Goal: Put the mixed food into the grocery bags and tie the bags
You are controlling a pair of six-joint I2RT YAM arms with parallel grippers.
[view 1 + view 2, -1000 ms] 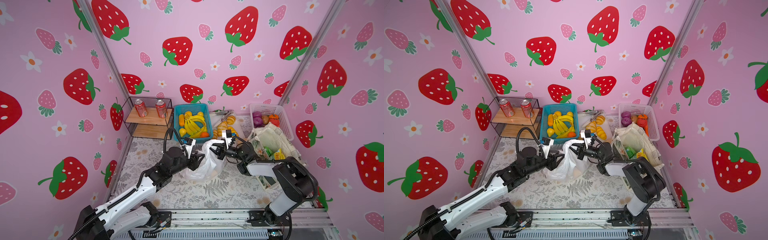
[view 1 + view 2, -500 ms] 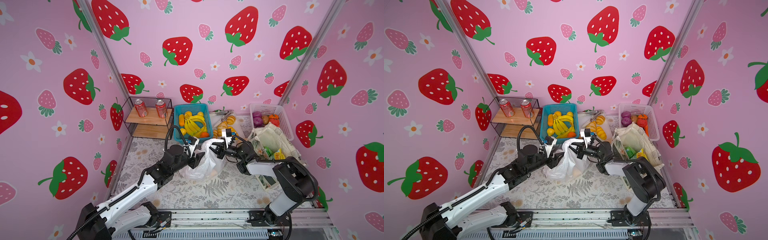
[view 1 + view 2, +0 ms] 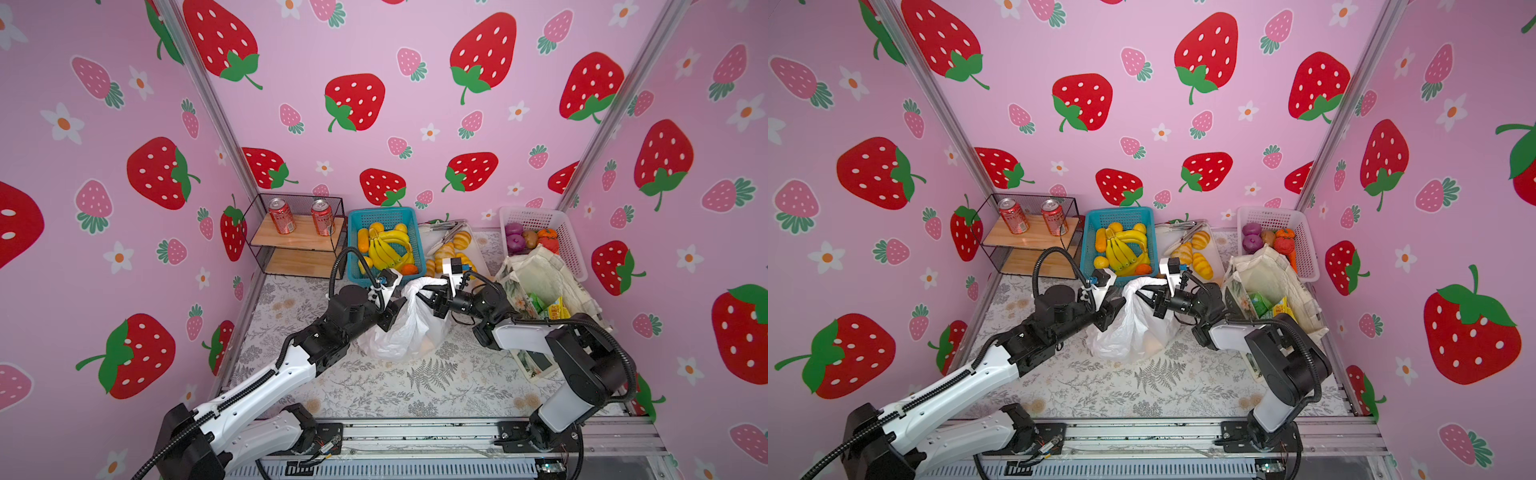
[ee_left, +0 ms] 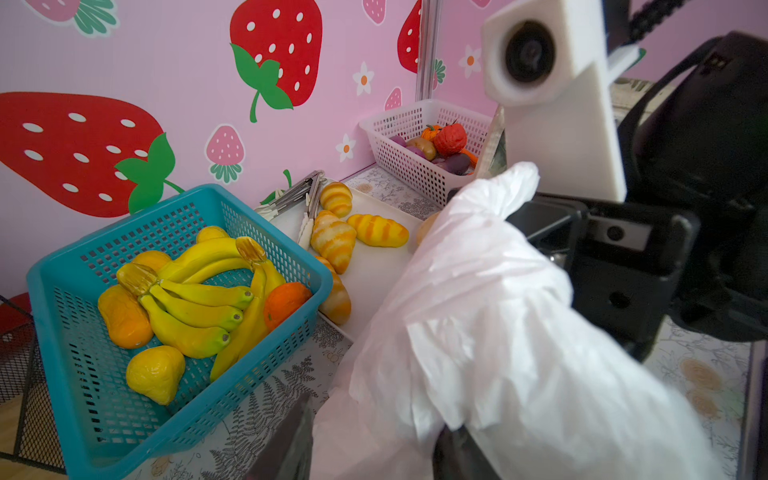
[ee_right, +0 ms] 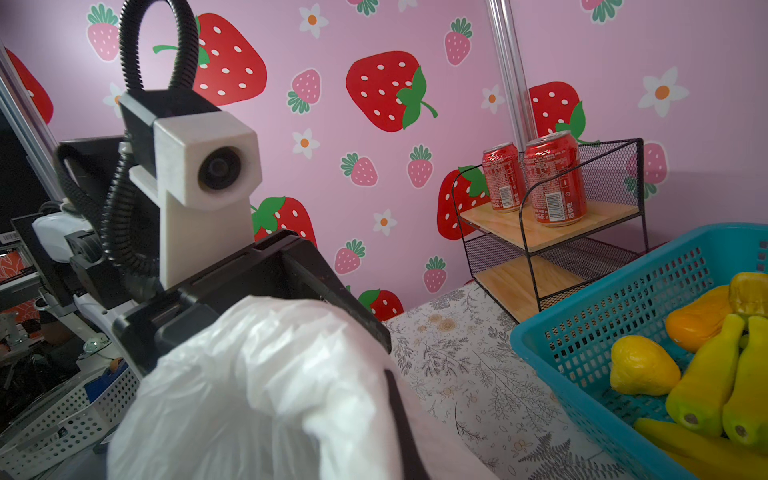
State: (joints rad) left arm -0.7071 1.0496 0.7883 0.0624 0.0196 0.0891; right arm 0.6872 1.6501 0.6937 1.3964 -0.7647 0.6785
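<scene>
Standing slumped near the middle of the table [image 3: 374, 386], just in front of the baskets at the far edge: white plastic bag [image 3: 405, 332] [image 3: 1133, 328], neck gathered up into a twisted loop. Clamped tight on that loop from the right side by the right gripper [image 3: 426, 296] [image 3: 1144, 297], thin plastic draped close across the right wrist view. Met on the bag's left side by the left gripper [image 3: 395, 311] [image 3: 1115, 309], dark fingers [image 4: 286, 440] set either side of bunched plastic in the left wrist view; cannot tell whether squeezing the plastic or only bracketing it.

Slumped open along the right edge, beside the right arm: cream canvas tote [image 3: 540, 278] [image 3: 1273, 276], with green and yellow snack packets [image 3: 546, 307] inside.

Just behind the bag, against the far edge: blue basket [image 3: 382, 214] holding bananas [image 3: 390, 249] and yellow and orange toy fruit [image 4: 153, 372]. Beside that basket, a white tray [image 4: 374, 266] carrying golden rolls [image 4: 332, 239] and metal tongs [image 4: 299, 195].

At the far right corner, behind the tote: white basket [image 3: 536, 214] of purple, brown and orange-red toy vegetables [image 3: 530, 239].

At the far left corner: black wire shelf [image 3: 299, 239] with two red cans [image 3: 282, 216] upright on its upper wooden board.
</scene>
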